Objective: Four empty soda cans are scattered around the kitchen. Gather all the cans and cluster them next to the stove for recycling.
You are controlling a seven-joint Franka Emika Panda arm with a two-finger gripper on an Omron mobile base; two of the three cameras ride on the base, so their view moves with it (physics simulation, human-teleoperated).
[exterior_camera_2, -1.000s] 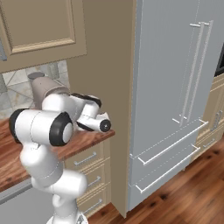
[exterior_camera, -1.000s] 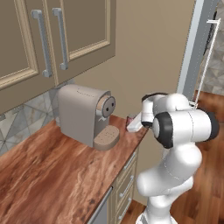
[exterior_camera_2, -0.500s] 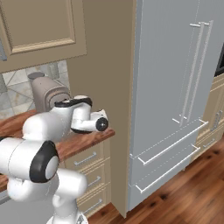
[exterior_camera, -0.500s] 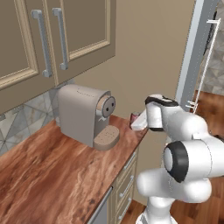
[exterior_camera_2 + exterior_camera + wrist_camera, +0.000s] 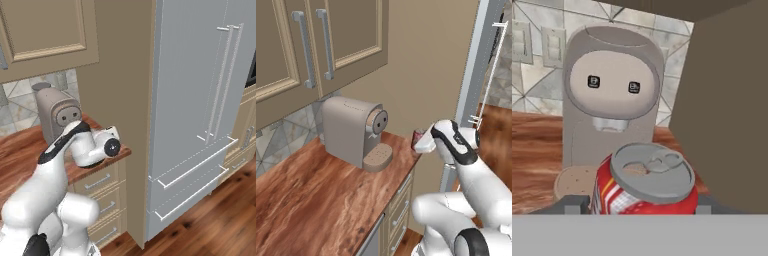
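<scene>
A red soda can (image 5: 644, 182) with a silver top sits between my two dark fingertips (image 5: 576, 203), and my gripper (image 5: 642, 204) is shut on it. From the left base view the soda can (image 5: 417, 136) shows as a small red shape at the tip of my gripper (image 5: 421, 142), held just above the right end of the wooden counter (image 5: 316, 200). It hangs in front of and to the right of a grey coffee machine (image 5: 351, 130). My white hand (image 5: 102, 142) hides the can in the right base view. The stove is out of view.
The coffee machine (image 5: 612, 95) stands against the tiled backsplash under beige wall cabinets (image 5: 316, 45). A tall beige panel (image 5: 120, 75) closes the counter's right end, close beside the can. Beyond it stands a steel fridge (image 5: 200, 100) on wood flooring.
My arm has swung its elbow down and to the right. The hand with the can has shifted slightly right, staying by the counter's right end.
</scene>
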